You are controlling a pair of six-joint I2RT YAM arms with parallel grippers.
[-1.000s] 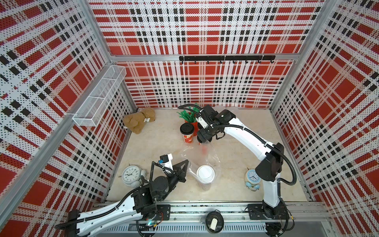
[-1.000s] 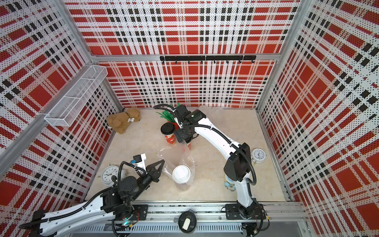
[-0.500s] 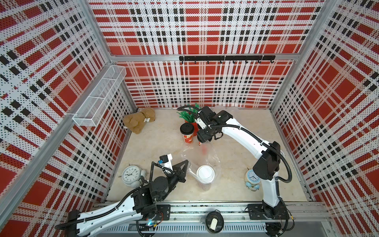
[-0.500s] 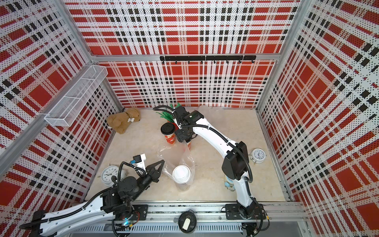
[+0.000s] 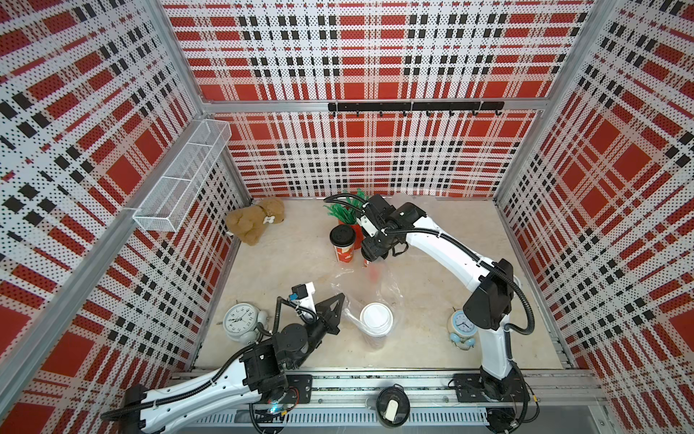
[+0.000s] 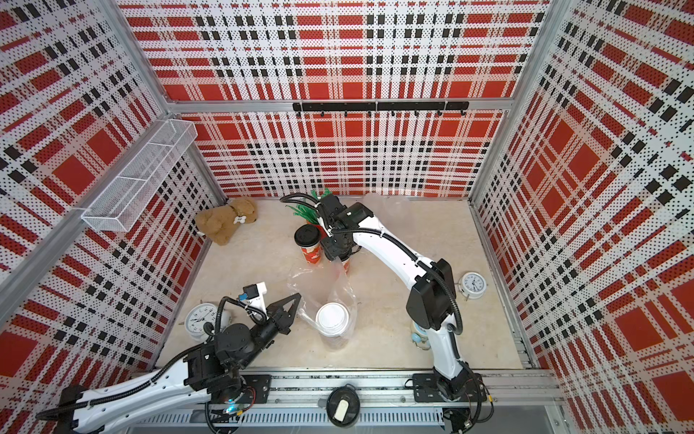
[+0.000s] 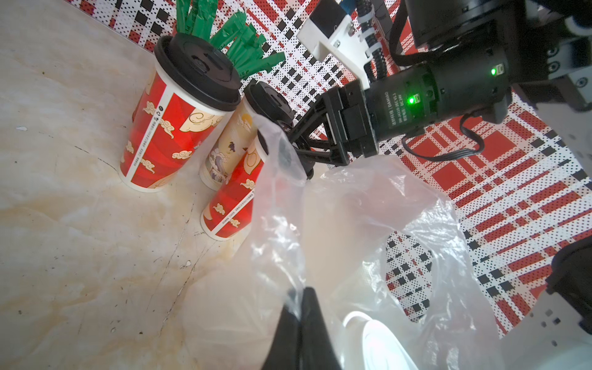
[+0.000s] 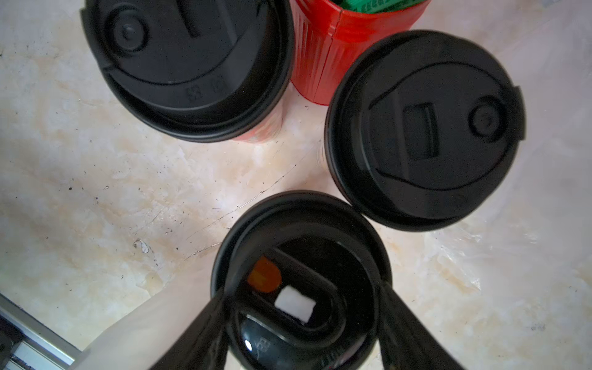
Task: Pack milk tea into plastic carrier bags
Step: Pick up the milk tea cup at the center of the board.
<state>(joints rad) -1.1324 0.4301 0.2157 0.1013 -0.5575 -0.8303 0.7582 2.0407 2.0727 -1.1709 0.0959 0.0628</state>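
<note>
Inside right pincer (image 8: 302, 288) — black-lidded cup (image 8: 301, 221)

Red-and-cream cups (image 7: 153, 141), black lids (image 7: 198, 73); red plaid walls (image 5: 375, 56).

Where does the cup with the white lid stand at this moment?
In both top views the white-lidded cup stands inside the clear carrier bag near the front edge of the table, beside the left gripper.

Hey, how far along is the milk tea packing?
Done: the white-lidded cup stands inside the bag. In hand: left gripper pinches that bag's edge; right gripper grips one black-lidded cup by its lid. Left: that cup, two more black-lidded cups, and the second bag at the back.
</note>
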